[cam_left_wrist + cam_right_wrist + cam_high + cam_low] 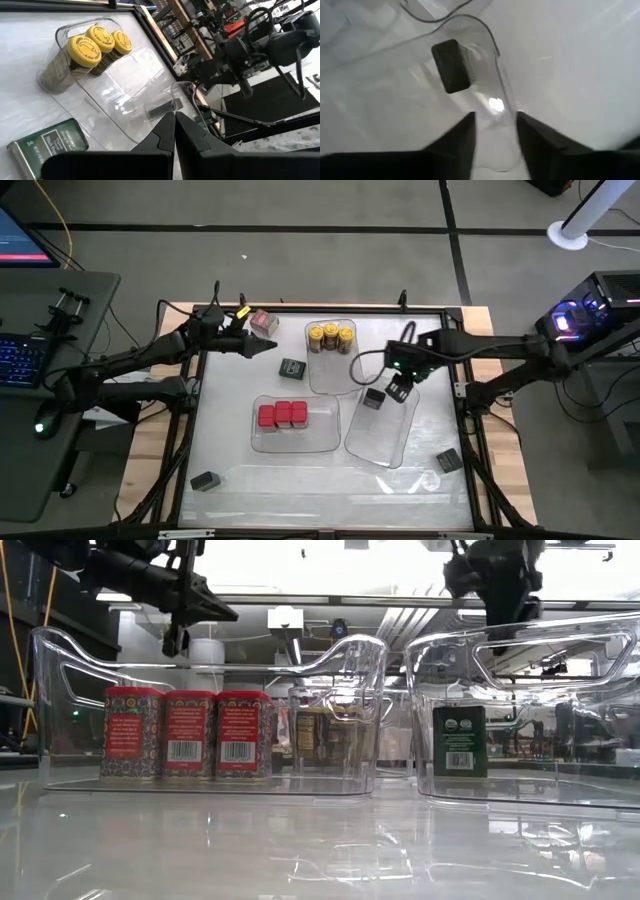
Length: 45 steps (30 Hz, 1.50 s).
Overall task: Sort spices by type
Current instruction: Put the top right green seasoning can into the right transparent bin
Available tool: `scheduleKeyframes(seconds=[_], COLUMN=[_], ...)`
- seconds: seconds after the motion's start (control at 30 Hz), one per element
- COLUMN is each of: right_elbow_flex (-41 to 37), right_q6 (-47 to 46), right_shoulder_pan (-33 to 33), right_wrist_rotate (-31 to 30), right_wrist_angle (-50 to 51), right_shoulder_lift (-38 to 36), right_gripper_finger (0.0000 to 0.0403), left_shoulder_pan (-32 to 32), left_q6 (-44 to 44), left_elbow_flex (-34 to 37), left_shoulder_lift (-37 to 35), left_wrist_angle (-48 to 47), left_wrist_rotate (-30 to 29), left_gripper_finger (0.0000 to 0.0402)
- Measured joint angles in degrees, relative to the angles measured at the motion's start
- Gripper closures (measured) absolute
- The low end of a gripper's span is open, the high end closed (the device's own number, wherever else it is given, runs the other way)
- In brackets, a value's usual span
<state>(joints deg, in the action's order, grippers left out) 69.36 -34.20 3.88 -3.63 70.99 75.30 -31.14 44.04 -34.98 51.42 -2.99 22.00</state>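
Three yellow-lidded jars [330,336] stand in the far clear tray, and three red square-topped tins [283,415] in the near-left tray. One dark tin [373,399] lies in the right tray; in the right wrist view this dark tin [451,66] shows ahead of the fingers. More dark tins rest on the table: one [291,367] near the middle, one [205,481] near-left, one [449,461] near-right. A reddish tin [263,321] sits by the far edge. My left gripper [268,346] hovers shut between that tin and the middle dark tin. My right gripper [399,390] hangs open over the right tray.
Three clear plastic trays [378,442] take up the middle of the table, and their raised handles [350,645] stand tall in the low view. Bare table lies along the near edge and to the left. A raised frame borders the table.
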Motion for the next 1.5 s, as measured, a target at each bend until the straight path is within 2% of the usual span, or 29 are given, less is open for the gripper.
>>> scheduleKeyframes(seconds=[0.1, 0.17, 0.37, 0.67, 1.2, 1.5], right_elbow_flex=[-5.33, -8.22, -12.83, -13.11, -11.02, -10.74], right_q6=[-8.15, -12.65, -18.33, -17.20, -19.51, -18.20], right_shoulder_pan=[-0.16, -0.65, -1.37, -1.20, -1.18, -1.24], right_wrist_rotate=[2.75, 3.92, 3.01, 1.90, -0.34, -0.13], right_wrist_angle=[-8.45, -14.60, -22.90, -27.46, -31.26, -31.76], right_shoulder_lift=[-3.53, -3.99, 0.93, 6.26, 6.07, 11.67], right_gripper_finger=[0.0371, 0.0389, 0.0399, 0.0402, 0.0402, 0.0403], left_shoulder_pan=[-0.22, -0.39, -0.38, -0.39, -0.39, -0.39], left_q6=[-0.23, -0.22, -0.22, -0.28, -0.29, -0.22], left_elbow_flex=[0.00, 0.00, 0.00, 0.00, 0.00, 0.00], left_shoulder_lift=[0.00, 0.00, 0.00, 0.00, 0.00, 0.01], left_wrist_angle=[-0.22, -0.21, -0.23, -0.19, -0.19, -0.26], left_wrist_rotate=[-0.01, -0.02, -0.02, -0.28, -0.44, -0.46], left_gripper_finger=[0.0401, 0.0402, 0.0401, 0.0402, 0.0401, 0.0402])
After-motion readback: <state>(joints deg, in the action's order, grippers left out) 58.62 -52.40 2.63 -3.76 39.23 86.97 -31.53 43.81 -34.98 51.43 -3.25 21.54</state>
